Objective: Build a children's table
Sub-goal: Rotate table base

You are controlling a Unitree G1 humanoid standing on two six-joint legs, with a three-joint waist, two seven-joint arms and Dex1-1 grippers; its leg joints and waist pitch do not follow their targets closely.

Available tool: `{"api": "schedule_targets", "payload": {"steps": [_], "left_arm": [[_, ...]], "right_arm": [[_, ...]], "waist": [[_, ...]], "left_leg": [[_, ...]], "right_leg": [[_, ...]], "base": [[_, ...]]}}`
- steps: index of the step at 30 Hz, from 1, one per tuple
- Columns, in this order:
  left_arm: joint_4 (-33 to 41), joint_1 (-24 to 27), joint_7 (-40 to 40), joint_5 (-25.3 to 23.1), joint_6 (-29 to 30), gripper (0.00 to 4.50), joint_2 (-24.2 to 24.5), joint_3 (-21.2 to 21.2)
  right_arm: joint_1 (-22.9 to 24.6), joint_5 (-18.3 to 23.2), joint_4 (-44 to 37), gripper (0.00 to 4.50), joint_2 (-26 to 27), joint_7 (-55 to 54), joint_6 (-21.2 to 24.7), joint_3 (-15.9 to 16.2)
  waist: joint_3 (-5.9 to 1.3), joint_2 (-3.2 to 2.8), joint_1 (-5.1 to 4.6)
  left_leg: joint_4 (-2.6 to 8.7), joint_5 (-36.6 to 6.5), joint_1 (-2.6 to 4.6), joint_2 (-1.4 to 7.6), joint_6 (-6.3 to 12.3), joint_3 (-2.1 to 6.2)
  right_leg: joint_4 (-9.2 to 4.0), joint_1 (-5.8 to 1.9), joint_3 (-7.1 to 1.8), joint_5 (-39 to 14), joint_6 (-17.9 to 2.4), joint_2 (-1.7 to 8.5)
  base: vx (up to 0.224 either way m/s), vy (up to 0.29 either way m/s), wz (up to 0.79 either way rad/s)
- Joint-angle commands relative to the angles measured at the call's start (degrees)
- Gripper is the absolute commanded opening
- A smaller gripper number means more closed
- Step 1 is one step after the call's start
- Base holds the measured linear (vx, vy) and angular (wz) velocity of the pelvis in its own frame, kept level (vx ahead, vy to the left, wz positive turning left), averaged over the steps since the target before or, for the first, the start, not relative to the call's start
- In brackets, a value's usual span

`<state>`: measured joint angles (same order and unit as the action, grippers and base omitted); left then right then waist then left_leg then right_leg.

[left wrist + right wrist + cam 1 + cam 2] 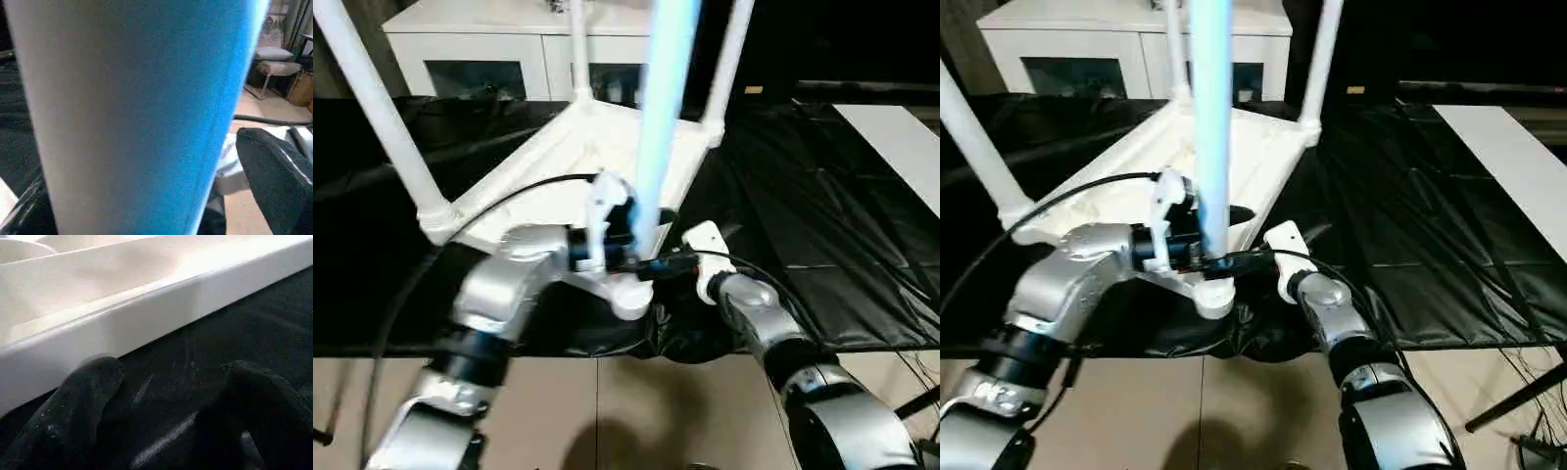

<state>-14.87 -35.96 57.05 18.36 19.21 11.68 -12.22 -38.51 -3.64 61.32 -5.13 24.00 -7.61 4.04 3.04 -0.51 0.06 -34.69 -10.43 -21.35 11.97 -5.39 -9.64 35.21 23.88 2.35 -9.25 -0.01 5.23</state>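
Lying upside down on the black-covered work table, the tabletop carries four upright legs; the nearest leg rises from the front corner socket. Left gripper straddles it, jaws wide, grip uncertain. Right gripper gapes empty beside the top's edge; a white cabinet stands behind.

You're looking at an indoor workroom or lab. A black-covered work table stands on pale tiled floor. Behind it is a white glass-door cabinet.

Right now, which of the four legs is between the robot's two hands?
The leg with the bluish tint, standing in the tabletop's nearest corner socket. The left hand is right beside it; the other three legs stand at farther corners.
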Motion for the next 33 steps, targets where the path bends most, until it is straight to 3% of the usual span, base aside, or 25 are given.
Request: {"api": "schedule_targets", "payload": {"steps": [1, 9, 12, 13, 16, 20, 23, 24, 25, 30, 31, 33], "left_arm": [[-0.28, -2.41, 0.51, 0.31, -1.34, 4.47, -4.47, -4.73], [-2.88, -2.81, -2.54, -1.49, -4.15, 4.47, -7.67, -4.04], [-10.39, -5.44, -7.62, -7.60, -11.04, 4.47, -6.44, -2.66], [-11.38, -5.82, -7.74, -8.41, -12.15, 4.47, -5.56, -2.47], [-11.32, -5.69, -4.65, -7.71, -11.20, 4.47, -3.03, -1.80], [-9.11, -3.58, 8.59, -7.61, -6.68, 4.47, 4.84, -5.26], [-10.74, -3.72, 12.10, -8.94, -6.31, 4.47, 6.88, -7.15], [-11.34, -3.86, 12.67, -9.40, -6.45, 4.47, 7.25, -7.60], [-16.24, -5.33, 13.08, -13.03, -9.55, 4.47, 8.38, -9.46], [-26.29, -9.64, 4.54, -19.25, -14.24, 4.47, 7.77, -10.95], [-29.30, -10.74, 2.38, -21.60, -15.36, 4.47, 7.83, -12.10], [-31.58, -11.39, 1.84, -23.14, -15.85, 4.47, 8.02, -13.06]], "right_arm": [[0.05, 0.24, -2.09, 4.16, 4.73, 7.33, -1.88, 3.99], [1.84, 0.58, -5.16, 4.16, 4.68, 10.38, -1.82, 4.63], [1.42, 0.33, -5.09, 4.16, 1.64, 5.12, -1.76, 2.03], [1.23, 0.57, -5.10, 4.16, 0.74, 4.10, -1.73, 1.16], [1.15, 1.67, -5.86, 4.16, -1.72, 3.13, -1.53, -0.99], [2.31, 3.44, -8.65, 4.16, -7.65, 6.24, -1.00, -3.67], [3.43, 3.07, -10.39, 4.16, -9.95, 9.15, -0.95, -3.06], [3.71, 2.96, -10.78, 4.16, -10.43, 9.87, -0.95, -2.87], [5.44, 2.25, -13.26, 4.16, -13.37, 13.58, -1.27, -1.78], [8.93, 3.10, -20.22, 4.16, -17.74, 19.78, 0.71, -0.34], [10.74, 3.35, -23.77, 4.16, -19.43, 23.19, 1.79, 0.81], [12.95, 4.25, -28.29, 4.16, -21.34, 27.40, 3.97, 2.01]], "waist": [[-4.13, -1.52, 0.32], [-4.00, -1.22, 0.26], [-3.84, -1.38, 0.33], [-3.92, -1.18, 0.39], [-3.89, -1.27, 0.71], [-3.95, -1.63, 0.98], [-4.11, -2.09, 1.17], [-4.17, -2.73, 1.30], [-3.94, -2.70, 1.41], [-4.56, -2.93, 1.92], [-4.32, -3.26, 2.10], [-4.28, -2.96, 2.20]], "left_leg": [[4.57, -17.94, 0.29, 0.09, 1.82, -0.28], [4.66, -19.01, 0.49, 0.24, 2.48, -0.39], [4.75, -20.87, 0.78, 0.17, 2.24, -0.36], [4.68, -21.37, 0.86, 0.08, 2.10, -0.35], [4.72, -19.51, 0.47, 0.11, 2.29, -0.36], [4.35, -15.06, 0.36, -0.02, 4.03, -0.58], [4.04, -12.11, 0.23, -0.04, 4.93, -0.74], [3.99, -11.87, 0.31, -0.06, 4.87, -0.70], [4.06, -12.89, 0.37, -0.15, 5.35, -0.85], [3.50, -10.77, 0.30, -0.31, 6.54, -0.84], [3.57, -11.65, 0.31, -0.32, 6.87, -0.76], [3.69, -12.24, 0.19, -0.21, 6.63, -0.66]], "right_leg": [[-3.75, -3.52, -0.91, -8.25, -16.35, 1.28], [-4.10, -3.45, -0.92, -9.28, -16.67, 1.29], [-4.58, -3.15, -0.88, -12.16, -15.72, 1.24], [-4.61, -3.21, -0.88, -13.42, -14.95, 1.22], [-4.55, -3.33, -1.01, -13.19, -15.12, 1.52], [-4.08, -3.43, -1.07, -9.35, -16.37, 1.35], [-3.73, -3.67, -1.00, -6.38, -17.41, 1.36], [-3.62, -3.66, -0.94, -5.93, -17.62, 1.38], [-4.16, -3.64, -0.74, -5.79, -17.21, 0.88], [-3.66, -4.12, -0.89, -3.11, -17.22, 1.22], [-4.04, -4.05, -0.71, -4.82, -16.55, 1.02], [-4.14, -4.24, -0.73, -6.37, -15.90, 1.24]], "base": [[0.000, 0.000, 0.00], [0.000, 0.000, 0.00], [0.000, 0.000, 0.00], [0.000, 0.000, 0.00], [0.000, 0.000, 0.00], [0.000, 0.000, 0.00], [0.000, 0.000, 0.00], [0.000, 0.000, 0.00], [0.000, 0.000, 0.00], [0.000, 0.000, 0.00], [0.000, 0.000, 0.00], [0.000, 0.000, 0.00]]}}
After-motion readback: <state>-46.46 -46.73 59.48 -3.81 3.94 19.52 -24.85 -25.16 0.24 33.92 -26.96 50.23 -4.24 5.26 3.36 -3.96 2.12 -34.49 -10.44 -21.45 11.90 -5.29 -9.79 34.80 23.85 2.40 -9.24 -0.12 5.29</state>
